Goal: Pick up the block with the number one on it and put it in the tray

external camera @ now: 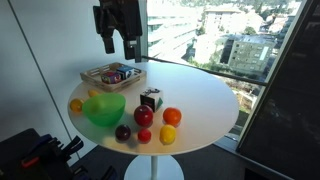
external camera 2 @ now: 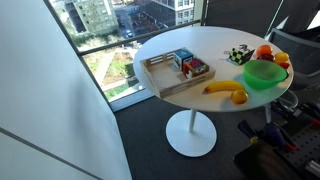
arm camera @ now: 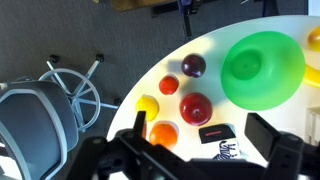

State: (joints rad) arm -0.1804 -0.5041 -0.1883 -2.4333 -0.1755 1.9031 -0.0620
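Note:
The block (external camera: pixel 150 99) is a small dark cube with a pale patterned face. It stands on the white round table between the green bowl and the fruits, and also shows in an exterior view (external camera 2: pixel 238 56). In the wrist view the block (arm camera: pixel 220 140) lies below and between my fingers. The light-wood tray (external camera: pixel 112 75) sits at the table's far side with several small items in it, and shows in an exterior view (external camera 2: pixel 170 78). My gripper (external camera: pixel 119 47) hangs high above the table, open and empty, as the wrist view (arm camera: pixel 203 125) shows.
A green bowl (external camera: pixel 104 108) stands beside the block. A red apple (arm camera: pixel 196 107), orange (arm camera: pixel 163 132), lemon (arm camera: pixel 147 104), plum (arm camera: pixel 194 66) and small red fruit (arm camera: pixel 169 86) lie near it. A banana (external camera 2: pixel 226 90) lies by the bowl. An office chair (arm camera: pixel 40 110) stands beyond the table edge.

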